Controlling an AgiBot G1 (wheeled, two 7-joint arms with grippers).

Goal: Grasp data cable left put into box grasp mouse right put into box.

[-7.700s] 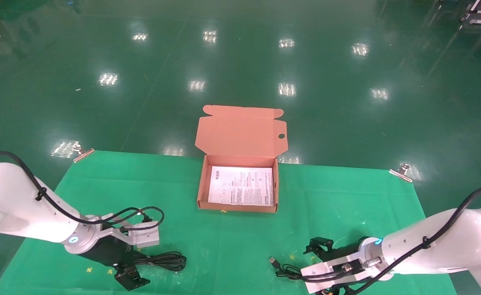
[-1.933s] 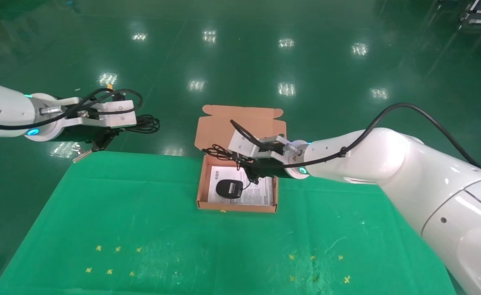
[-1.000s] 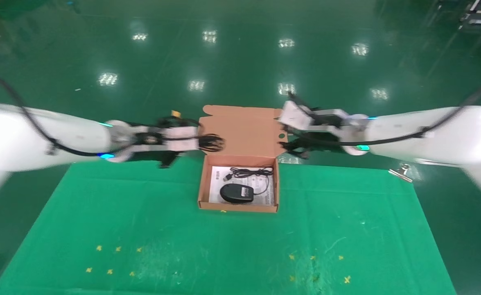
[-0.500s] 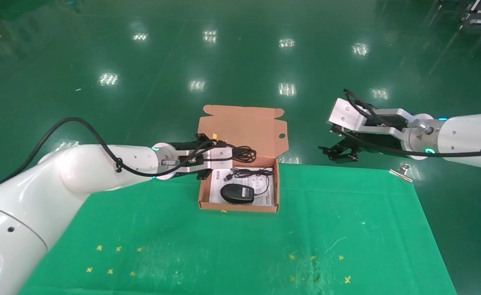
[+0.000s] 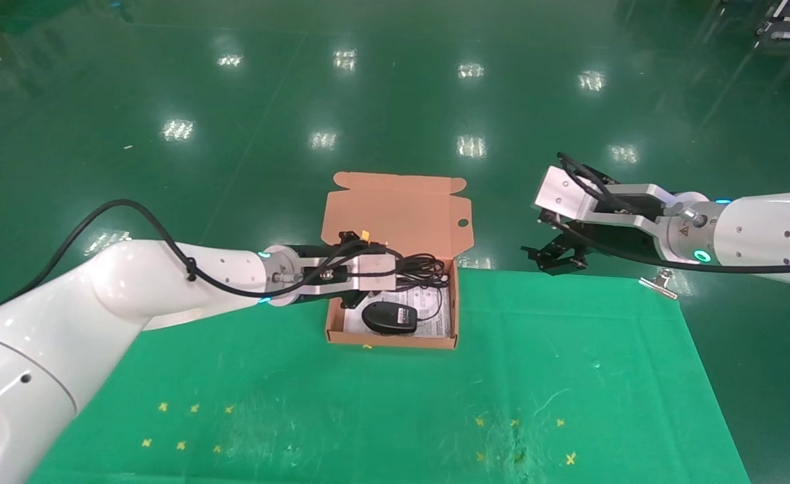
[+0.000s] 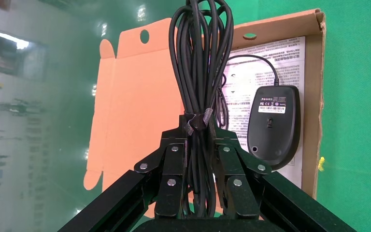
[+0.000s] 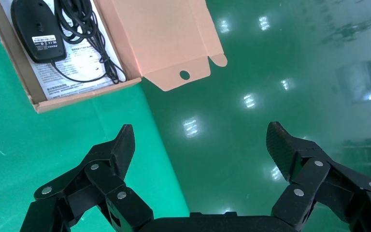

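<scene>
The left claw [image 6: 200, 159], clenched on the data cable [image 6: 202, 63], hangs over the box [image 5: 392, 339]'s far half, bundle's long axis pointing right across it, beyond the mouse [image 5: 388, 317].

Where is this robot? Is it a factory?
Probably a workshop or robot lab: a shiny green floor reflecting ceiling lights, a green cloth clipped over a table, and a cardboard box being packed.

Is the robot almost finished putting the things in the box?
Nearly. The mouse already lies in the box. The left hand is shut on the data cable, holding it over the box; it must let go. The right hand is open and empty, off to the side.
</scene>
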